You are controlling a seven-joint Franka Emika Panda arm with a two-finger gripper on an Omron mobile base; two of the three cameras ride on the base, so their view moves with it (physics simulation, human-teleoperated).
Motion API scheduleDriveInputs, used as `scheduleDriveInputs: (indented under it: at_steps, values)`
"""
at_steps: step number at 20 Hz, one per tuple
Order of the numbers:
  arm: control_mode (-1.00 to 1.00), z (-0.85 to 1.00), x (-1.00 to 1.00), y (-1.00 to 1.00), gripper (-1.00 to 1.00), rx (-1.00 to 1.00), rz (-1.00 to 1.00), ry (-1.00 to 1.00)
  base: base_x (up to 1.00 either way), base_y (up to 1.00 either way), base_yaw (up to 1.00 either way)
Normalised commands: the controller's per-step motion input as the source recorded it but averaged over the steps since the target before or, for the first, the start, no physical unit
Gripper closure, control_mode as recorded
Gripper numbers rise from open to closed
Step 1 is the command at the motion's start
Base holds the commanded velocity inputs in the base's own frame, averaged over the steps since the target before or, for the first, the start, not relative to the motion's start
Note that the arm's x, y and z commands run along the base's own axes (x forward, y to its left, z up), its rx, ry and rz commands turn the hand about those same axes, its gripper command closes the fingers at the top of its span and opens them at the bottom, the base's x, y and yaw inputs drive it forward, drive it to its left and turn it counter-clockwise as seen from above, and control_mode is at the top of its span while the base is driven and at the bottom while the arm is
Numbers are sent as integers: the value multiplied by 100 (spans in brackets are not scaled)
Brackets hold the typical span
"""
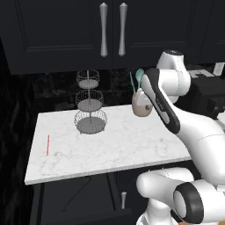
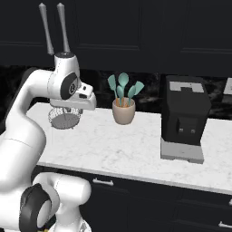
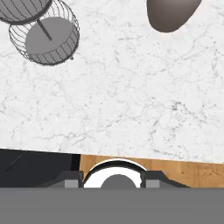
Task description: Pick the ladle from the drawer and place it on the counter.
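The tool [image 3: 112, 183] hangs over the white marble tabletop [image 3: 122, 100]; can't tell how its fingers stand. Three-tier wire basket stand [image 3: 46, 37] sits up-left of it, beige utensil pot [image 3: 168, 15] up-right.

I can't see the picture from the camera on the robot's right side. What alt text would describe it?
A white robot arm rises at the left over a white marble counter on black cabinets. On the counter stand a beige pot of teal utensils, a black coffee machine and a wire stand partly behind the arm.

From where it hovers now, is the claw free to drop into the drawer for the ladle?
Probably not yet: the claw hangs over the counter edge, though the drawer below stands open. A ladle is faintly visible in it.
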Motion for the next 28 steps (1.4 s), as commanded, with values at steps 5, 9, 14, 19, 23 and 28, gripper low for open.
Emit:
scheduleDriveInputs:
  at_steps: [5, 9, 14, 19, 23, 28]
  values:
    - [-100, -12, -49, 0, -100, 0, 0, 0, 0, 0, 0]
    - [-100, -57, -96, 0, -100, 0, 0, 1, 0, 0, 0]
    - [-100, -68, -50, 18, -100, 0, 8, 2, 0, 0, 0]
    - [-100, -35, -23, 8, -100, 0, 14, 5, 0, 0, 0]
    - [100, 0, 0, 0, -100, 0, 0, 0, -57, -18, 6]
    - [100, 0, 0, 0, -100, 0, 0, 0, -63, -50, 67]
